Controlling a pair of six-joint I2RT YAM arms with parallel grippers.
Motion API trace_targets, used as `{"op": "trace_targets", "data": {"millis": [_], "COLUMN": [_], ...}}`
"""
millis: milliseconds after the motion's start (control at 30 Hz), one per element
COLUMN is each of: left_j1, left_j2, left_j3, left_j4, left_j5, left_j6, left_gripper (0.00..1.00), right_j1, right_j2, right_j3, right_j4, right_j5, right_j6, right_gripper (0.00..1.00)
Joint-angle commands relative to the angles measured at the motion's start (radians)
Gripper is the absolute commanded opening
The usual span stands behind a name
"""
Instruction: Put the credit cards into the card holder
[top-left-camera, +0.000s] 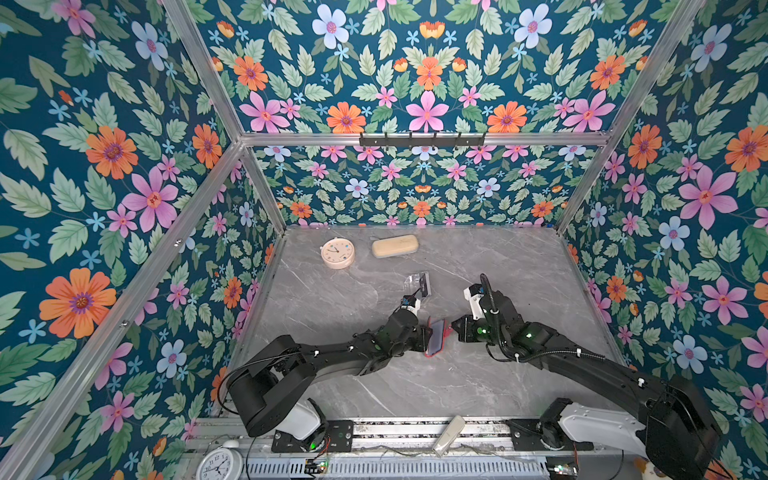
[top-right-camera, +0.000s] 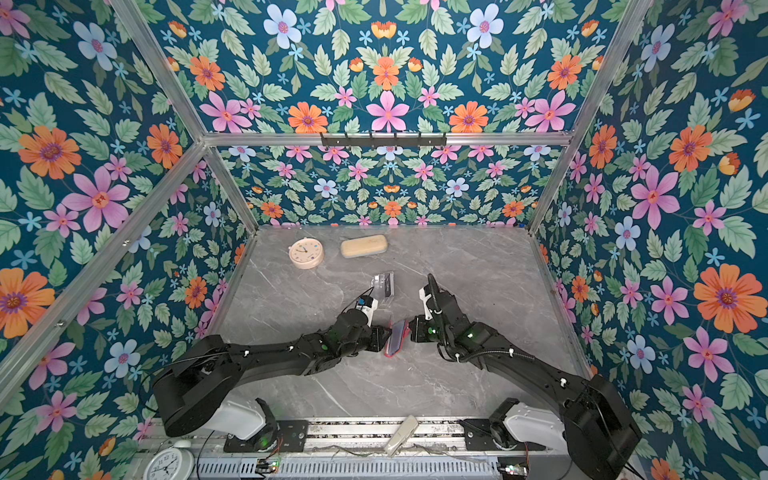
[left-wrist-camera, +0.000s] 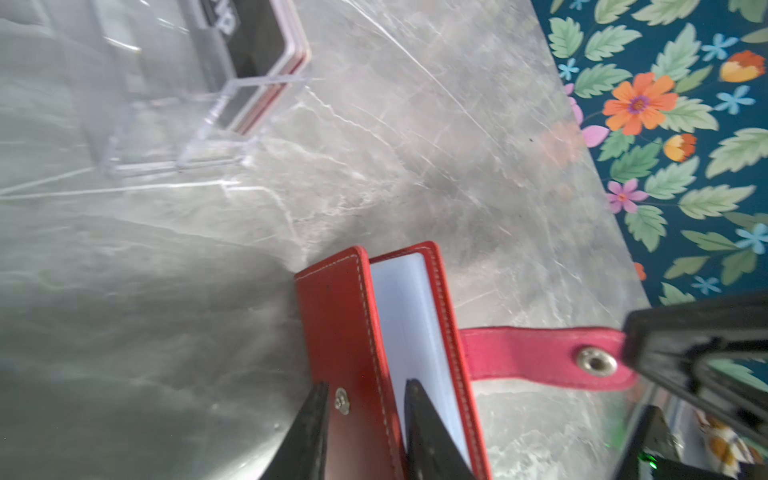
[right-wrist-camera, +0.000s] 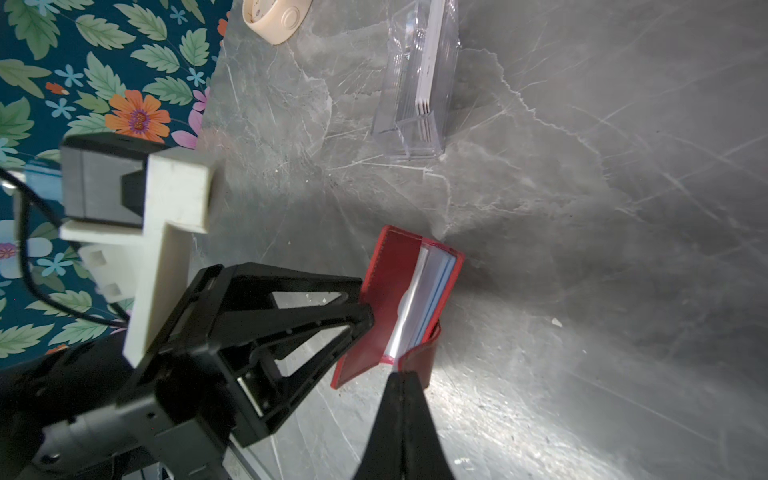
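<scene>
Two arms at a red card holder (top-left-camera: 436, 337).
The left end effector (left-wrist-camera: 365, 388) straddles its cover, grip unclear; the right end effector (right-wrist-camera: 401, 376) clamps the strap (left-wrist-camera: 536, 353); credit cards (left-wrist-camera: 257, 37) stand in a clear rack (left-wrist-camera: 166, 133) nearby.

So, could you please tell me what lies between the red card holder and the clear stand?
Only bare grey tabletop, as the left wrist view shows between card holder and clear stand.

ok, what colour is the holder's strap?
Pinkish red strap, with a silver snap; it shows best in the left wrist view.
</scene>
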Motion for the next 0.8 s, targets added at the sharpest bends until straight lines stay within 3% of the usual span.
{"op": "trace_targets", "data": {"millis": [0,367,633,767], "left_j1": [0.0,-0.001,-0.001,-0.001], "left_j2": [-0.007,-0.044,-0.068,-0.079], "left_j3": [-0.004,-0.056,-0.129,-0.145], "left_j4": [-0.066,-0.124,-0.108,-0.126], "left_j5": [-0.084,-0.166,-0.177,-0.205], "left_j6": [-0.014,-0.101,-0.193,-0.213], "left_gripper": [0.26,0.02,0.03,0.11], "right_j1": [0.0,0.001,0.001,0.001], "right_j2": [0.015,0.11,0.206,0.241], "right_j3": [0.01,0.051,0.07,0.08], "right_j4": [-0.02,-0.053,-0.013,-0.007], "right_j5": [0.029,0.049,0.014,0.015], "right_j6": [-0.006,-0.03,-0.042,-0.044], "right_gripper": [0.0,0.0,0.0,0.0]}}
